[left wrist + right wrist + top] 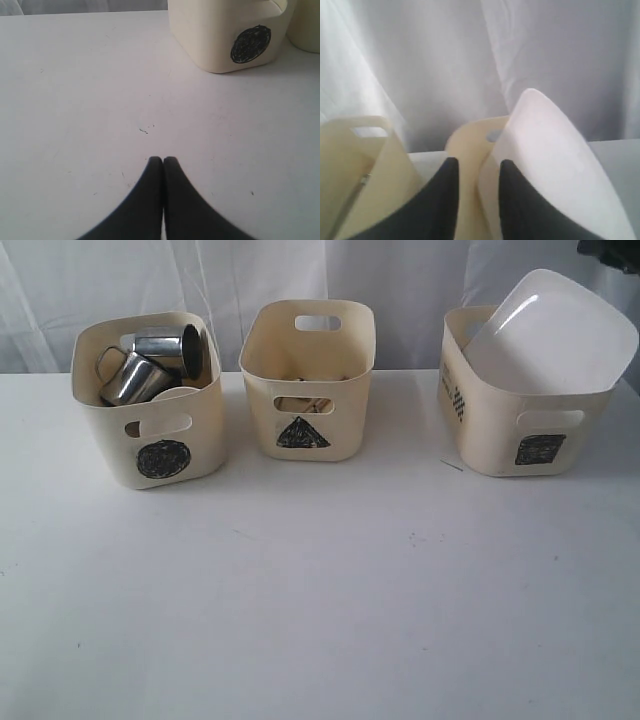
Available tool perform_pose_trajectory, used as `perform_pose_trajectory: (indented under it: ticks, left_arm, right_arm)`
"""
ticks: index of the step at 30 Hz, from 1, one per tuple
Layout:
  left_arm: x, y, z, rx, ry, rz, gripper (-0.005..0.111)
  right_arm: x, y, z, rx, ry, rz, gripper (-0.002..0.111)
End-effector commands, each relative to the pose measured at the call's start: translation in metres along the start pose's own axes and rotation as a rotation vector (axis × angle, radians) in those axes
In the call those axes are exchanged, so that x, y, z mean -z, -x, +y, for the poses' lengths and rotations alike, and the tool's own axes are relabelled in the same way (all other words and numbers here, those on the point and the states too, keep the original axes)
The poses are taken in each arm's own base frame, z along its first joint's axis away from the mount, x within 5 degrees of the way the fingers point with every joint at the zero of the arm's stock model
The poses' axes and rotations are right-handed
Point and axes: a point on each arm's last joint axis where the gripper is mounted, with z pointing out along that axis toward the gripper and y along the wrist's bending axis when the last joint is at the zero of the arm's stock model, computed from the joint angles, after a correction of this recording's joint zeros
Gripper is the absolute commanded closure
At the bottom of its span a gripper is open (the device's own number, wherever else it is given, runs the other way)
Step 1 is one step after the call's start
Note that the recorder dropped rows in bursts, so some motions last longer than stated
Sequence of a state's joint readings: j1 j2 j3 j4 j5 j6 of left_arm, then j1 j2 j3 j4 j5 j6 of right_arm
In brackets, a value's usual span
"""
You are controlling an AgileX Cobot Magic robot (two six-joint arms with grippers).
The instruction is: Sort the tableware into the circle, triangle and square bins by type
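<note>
Mostly open table point(320, 600); plate point(555, 335) askew over square bin point(492, 440) rim.

Plain white table point(320, 620), slightly scuffed, with tiny dark specks here and there. Right behind the table hangs a white curtain point(230, 280) in soft folds. Lighting's soft and even.

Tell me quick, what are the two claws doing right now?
Left gripper: shut, empty.
Right gripper: open, right beside the white plate.
</note>
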State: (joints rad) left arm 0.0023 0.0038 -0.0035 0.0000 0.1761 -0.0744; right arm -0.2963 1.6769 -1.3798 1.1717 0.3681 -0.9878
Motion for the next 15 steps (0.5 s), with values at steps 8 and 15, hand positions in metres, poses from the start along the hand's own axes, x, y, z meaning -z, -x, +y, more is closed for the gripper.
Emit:
perform_pose_trajectory:
  ticks: [8,15]
  left_arm:
    - [0.0,-0.001,0.0,0.003,-0.005,-0.005,0.107]
    - [0.0,-0.001,0.0,0.003,-0.005,-0.005,0.107]
  right_arm:
    - [0.165,-0.016,0.087,-0.177,0.073,-0.276,0.108]
    - [0.251,-0.066,0.112,-0.08,0.317,-0.271,0.108]
